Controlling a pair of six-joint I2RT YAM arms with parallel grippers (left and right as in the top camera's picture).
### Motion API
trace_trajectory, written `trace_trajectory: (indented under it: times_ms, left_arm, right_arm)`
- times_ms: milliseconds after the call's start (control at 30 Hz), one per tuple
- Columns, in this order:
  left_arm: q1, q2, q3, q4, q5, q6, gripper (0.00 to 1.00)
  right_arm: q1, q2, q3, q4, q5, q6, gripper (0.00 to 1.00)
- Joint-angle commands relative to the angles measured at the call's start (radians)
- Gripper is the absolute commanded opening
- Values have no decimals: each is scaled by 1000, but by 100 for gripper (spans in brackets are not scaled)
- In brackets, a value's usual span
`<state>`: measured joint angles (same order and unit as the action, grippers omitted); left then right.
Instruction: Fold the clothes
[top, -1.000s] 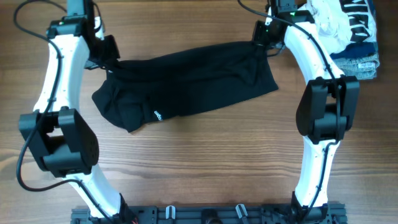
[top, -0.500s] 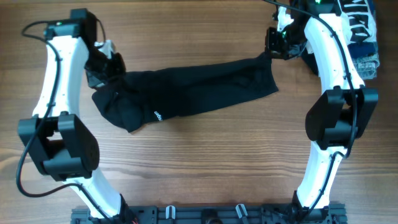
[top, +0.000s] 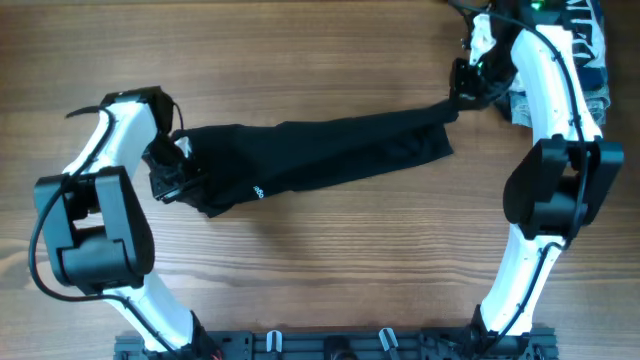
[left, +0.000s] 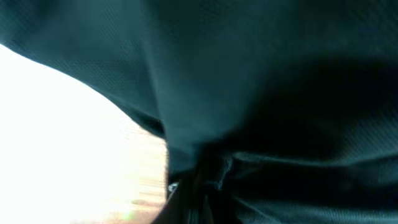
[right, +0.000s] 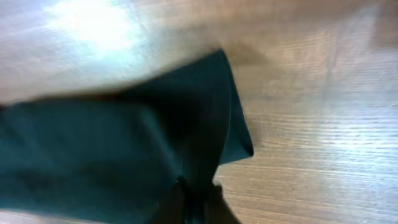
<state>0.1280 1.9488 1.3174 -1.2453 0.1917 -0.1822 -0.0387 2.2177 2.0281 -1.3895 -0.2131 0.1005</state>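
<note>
- The black garment (top: 320, 155) is lying drawn out as one long band across the middle of the desk (top: 320, 270), running from near the left edge up toward the far right corner.
- The left gripper (top: 175, 180) is sitting low at the garment's left end, close to the left edge, its fingers closed on a bunch of the cloth.
- In the left wrist view dark fabric (left: 261, 93) is filling most of the frame, gathering into folds at the bottom middle where the fingers are pinching it. The fingers themselves are too dark to make out clearly.
- The right gripper (top: 458, 98) is clamping the garment's far right corner, and the cloth is rising in a narrow taut peak toward it.
- In the right wrist view the garment (right: 124, 143) is narrowing down into the closed fingers at the bottom edge, with one loose pointed corner (right: 239, 140) spreading out over the wood (right: 311, 93).
- A small white logo (top: 257, 190) is showing on the garment's near edge, toward the left end.
- A pile of other clothes (top: 592, 60), white and dark blue, is sitting in the far right corner, partly hidden behind the right arm.
</note>
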Motion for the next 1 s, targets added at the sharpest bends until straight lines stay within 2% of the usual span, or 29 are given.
trace_trajectory:
  times_ms: [0,33,67,100,133,167,267,433,600,733,967]
  left_arm:
    - [37,-21,-8,52,-11,-9,29]
    - [39,-21,-8,69,-11,-9,39]
    - [40,-21,-8,91,-10,-9,57]
    - [40,-21,-8,109,-10,-9,68]
    - [40,-21,-8,124,-10,-9,84]
    - [40,-21,-8,137,-10,-10,97]
    - [40,-21,-8,167,-10,-10,100]
    - [53,-22,23,187,-10,-36,100]
    - [106,-72,170,115,2,-36,100]
    - [129,-136,235,130,2,-36,100]
    - [151,-154,236,134,1,-35,100]
  right_arm:
    - [2,17,-87,22,22,-19,18]
    - [2,17,-105,24,22,-19,22]
    - [2,17,-124,25,22,-19,30]
    - [2,17,-144,29,22,-19,41]
    - [2,17,-158,29,22,-19,48]
    - [2,17,-172,38,22,-19,51]
    - [2,17,-193,58,23,-19,61]
    - [2,17,-262,194,30,-53,65]
    - [2,17,-324,335,-34,-102,73]
    - [2,17,-334,406,-182,-150,76]
    - [3,18,-429,436,-184,-150,76]
